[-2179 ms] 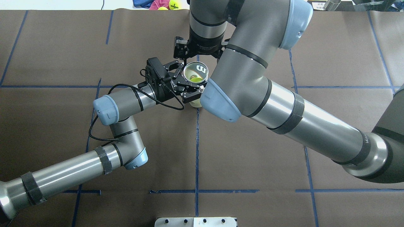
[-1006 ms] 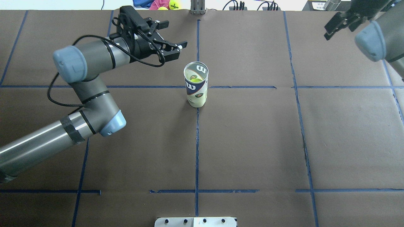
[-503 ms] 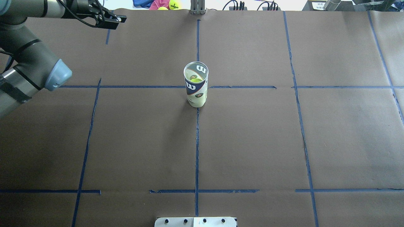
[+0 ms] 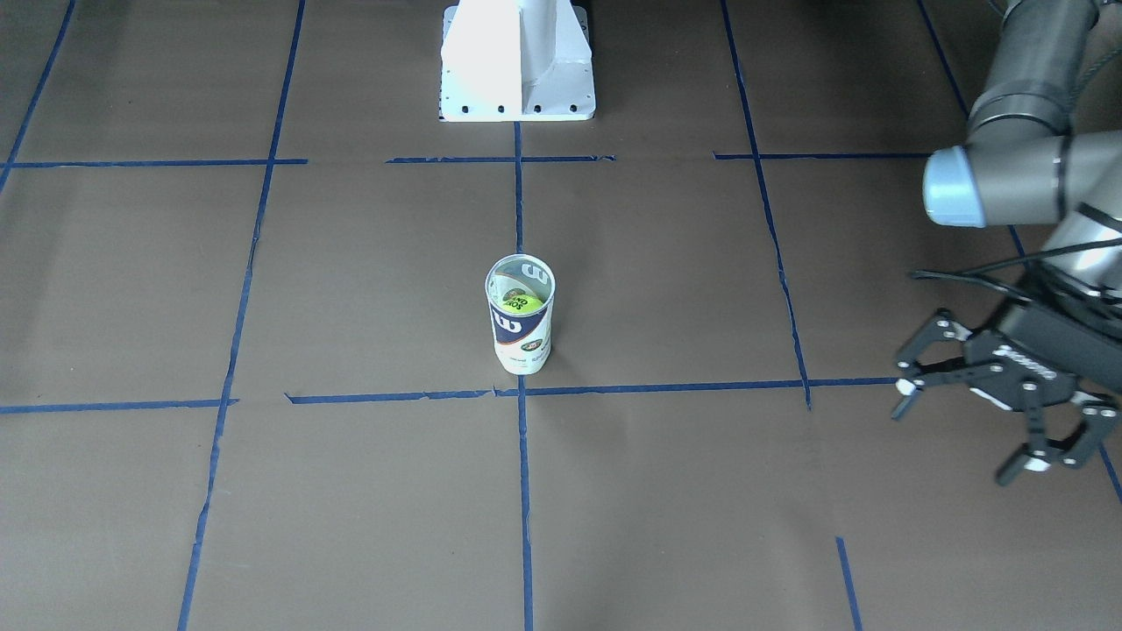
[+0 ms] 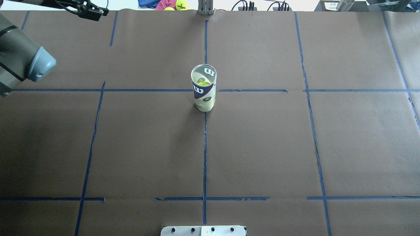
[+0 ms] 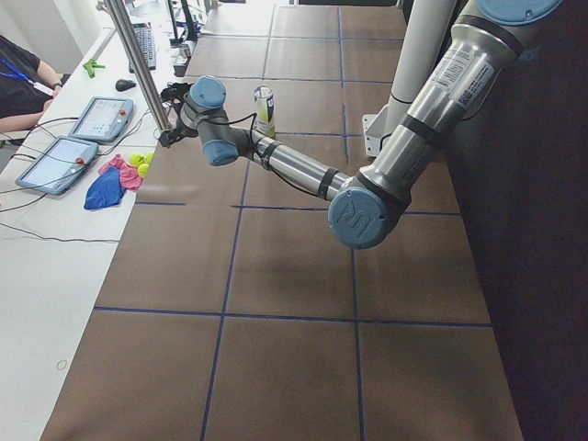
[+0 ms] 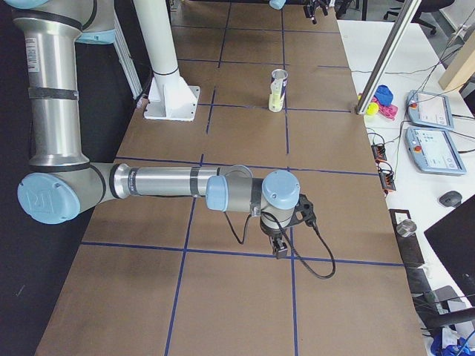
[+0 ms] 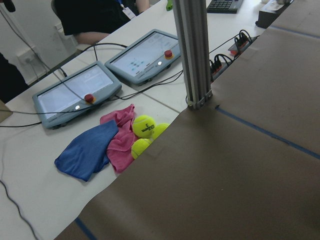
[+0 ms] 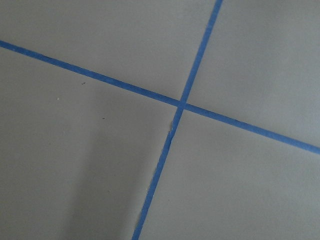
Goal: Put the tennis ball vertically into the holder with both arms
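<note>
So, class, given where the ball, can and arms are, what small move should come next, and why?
Probably nothing more than parking: the ball sits inside the upright can, the left pincer hangs open and empty far to the side, and the right pincer is far from it too, its state unclear.

Grey metal left arm [image 4: 1034, 175]; light-blue joint cap [image 4: 945, 187]; looping black cable [image 4: 964, 279]; black linkage-fingered left gripper [image 4: 953, 443]; white pedestal [image 4: 517, 61].
</note>
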Motion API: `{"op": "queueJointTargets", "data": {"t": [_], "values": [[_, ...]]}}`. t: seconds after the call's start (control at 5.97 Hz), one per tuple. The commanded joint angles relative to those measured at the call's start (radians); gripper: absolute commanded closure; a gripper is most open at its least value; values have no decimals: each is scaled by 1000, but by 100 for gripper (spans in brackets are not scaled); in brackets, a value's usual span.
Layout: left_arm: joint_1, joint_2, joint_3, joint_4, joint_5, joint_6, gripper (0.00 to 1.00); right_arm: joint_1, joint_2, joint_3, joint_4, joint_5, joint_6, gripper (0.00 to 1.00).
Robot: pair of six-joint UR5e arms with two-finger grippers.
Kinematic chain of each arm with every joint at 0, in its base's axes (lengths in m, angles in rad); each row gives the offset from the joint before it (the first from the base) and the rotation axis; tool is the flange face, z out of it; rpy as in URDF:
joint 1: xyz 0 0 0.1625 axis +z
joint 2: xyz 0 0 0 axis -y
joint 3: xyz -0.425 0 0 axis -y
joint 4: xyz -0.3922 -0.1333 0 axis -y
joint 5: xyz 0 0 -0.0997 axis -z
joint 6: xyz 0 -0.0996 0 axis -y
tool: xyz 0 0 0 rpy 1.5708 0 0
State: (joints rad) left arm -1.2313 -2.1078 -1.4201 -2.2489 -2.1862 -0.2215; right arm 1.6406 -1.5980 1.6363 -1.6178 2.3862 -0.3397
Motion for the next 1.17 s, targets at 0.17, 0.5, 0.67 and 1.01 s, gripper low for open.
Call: {"op": "queueJointTargets", "data": {"t": [0.17, 0.5, 0.67, 1.01], "values": [[-138, 81, -8, 396, -161, 43, 0, -27, -14, 30, 38, -2, 168, 0], [-172, 129, 4, 627, -152, 225, 0, -51, -13, 30, 49, -4, 182, 0], [-229, 191, -11, 738, -150, 383, 0, -51, -13, 30, 49, -2, 183, 0], [-299, 335, -64, 854, -155, 395, 0, -51, -13, 28, 47, -2, 183, 0]]}}
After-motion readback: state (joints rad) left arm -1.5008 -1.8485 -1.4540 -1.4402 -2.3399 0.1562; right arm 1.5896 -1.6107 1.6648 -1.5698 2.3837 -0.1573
